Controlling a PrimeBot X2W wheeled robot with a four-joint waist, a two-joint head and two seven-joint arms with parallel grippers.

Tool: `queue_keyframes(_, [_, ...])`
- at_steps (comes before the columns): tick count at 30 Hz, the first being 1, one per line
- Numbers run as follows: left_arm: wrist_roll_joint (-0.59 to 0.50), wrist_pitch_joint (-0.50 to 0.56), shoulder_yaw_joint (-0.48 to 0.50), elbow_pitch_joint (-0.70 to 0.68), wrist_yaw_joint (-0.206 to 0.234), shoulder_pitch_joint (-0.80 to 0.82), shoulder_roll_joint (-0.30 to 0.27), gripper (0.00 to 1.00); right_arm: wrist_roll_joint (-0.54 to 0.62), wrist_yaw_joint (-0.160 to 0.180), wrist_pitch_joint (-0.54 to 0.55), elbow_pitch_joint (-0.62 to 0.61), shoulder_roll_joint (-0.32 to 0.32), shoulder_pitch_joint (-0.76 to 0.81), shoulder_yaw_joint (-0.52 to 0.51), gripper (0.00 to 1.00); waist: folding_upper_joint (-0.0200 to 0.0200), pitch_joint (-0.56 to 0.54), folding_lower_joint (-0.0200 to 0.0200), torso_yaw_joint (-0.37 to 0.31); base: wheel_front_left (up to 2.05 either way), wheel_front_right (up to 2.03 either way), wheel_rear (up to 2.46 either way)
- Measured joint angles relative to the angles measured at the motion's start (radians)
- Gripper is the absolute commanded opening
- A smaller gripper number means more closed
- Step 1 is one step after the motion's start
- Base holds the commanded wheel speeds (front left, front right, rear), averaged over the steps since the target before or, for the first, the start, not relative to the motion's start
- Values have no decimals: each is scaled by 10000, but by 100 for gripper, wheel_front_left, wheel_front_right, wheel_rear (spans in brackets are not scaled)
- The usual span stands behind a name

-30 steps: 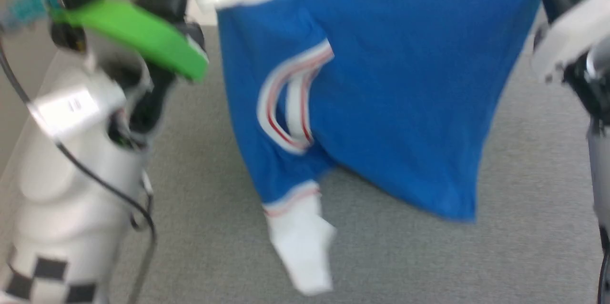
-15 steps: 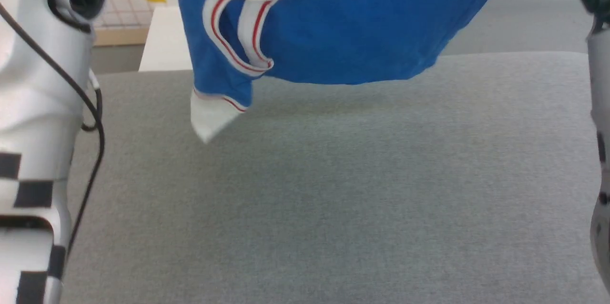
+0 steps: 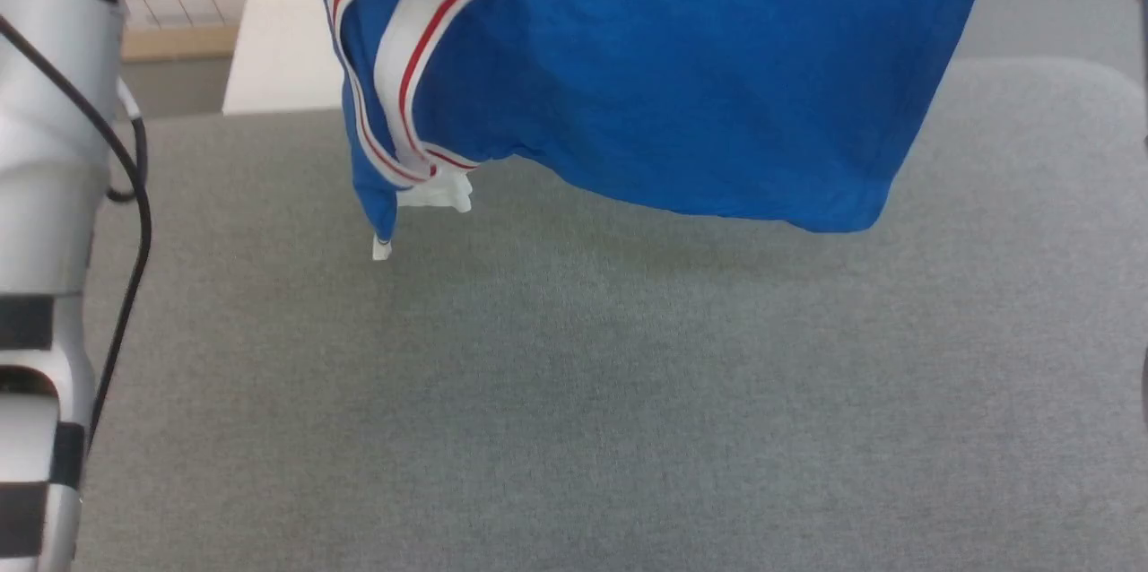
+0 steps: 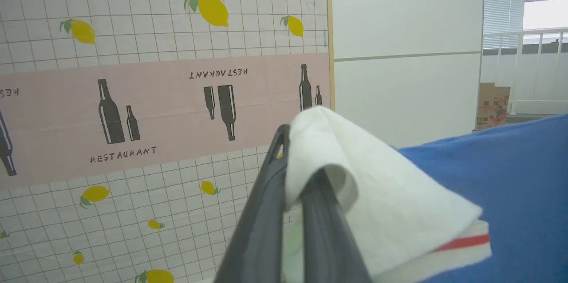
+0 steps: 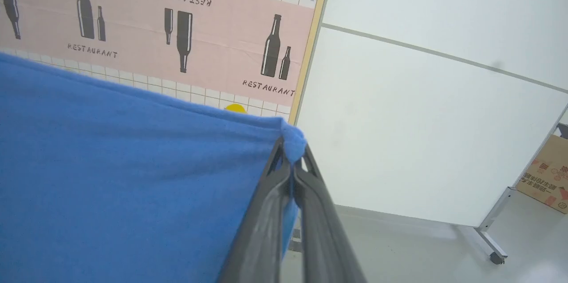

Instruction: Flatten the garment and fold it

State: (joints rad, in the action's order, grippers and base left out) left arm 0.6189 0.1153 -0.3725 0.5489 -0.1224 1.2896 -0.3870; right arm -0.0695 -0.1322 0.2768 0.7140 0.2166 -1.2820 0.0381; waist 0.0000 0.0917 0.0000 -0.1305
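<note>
Hanging garment (image 3: 682,79), left tool (image 4: 296,172) pinching sleeve (image 4: 381,198) (white), right tool (image 5: 292,163) pinching corner (image 5: 293,143)

Grey tabletop (image 3: 574,429), lemon-print backdrop (image 4: 146,52)

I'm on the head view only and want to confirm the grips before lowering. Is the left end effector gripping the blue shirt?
Observer: Yes. The left wrist view shows the left end effector shut on a white sleeve of the garment, near its red-striped cuff.
Operator: And the right one?
Observer: The right end effector is shut on a blue corner, bunched at its fingertips.
</note>
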Motion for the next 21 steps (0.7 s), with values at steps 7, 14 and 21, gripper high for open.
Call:
queue_keyframes(7, [-236, -240, -59, -272, 136, 1182, 25, 0, 107, 0, -245, 40, 81, -1008, -4, 0, 0, 1195, 0, 2, 0, 0, 0])
queue_keyframes(14, [-917, -1776, 121, -263, 1009, 2971, 504, 0, 1078, 0, -1356, -67, 27, -2365, 50, 0, 0, 2678, 0, -11, 0, 0, 0])
queue_keyframes(21, [-928, -3310, 280, 140, 915, 3983, 1233, 0, 2247, 0, -2435, 92, 422, -3343, 558, 0, 0, 4137, 2, 104, 0, 0, 0])
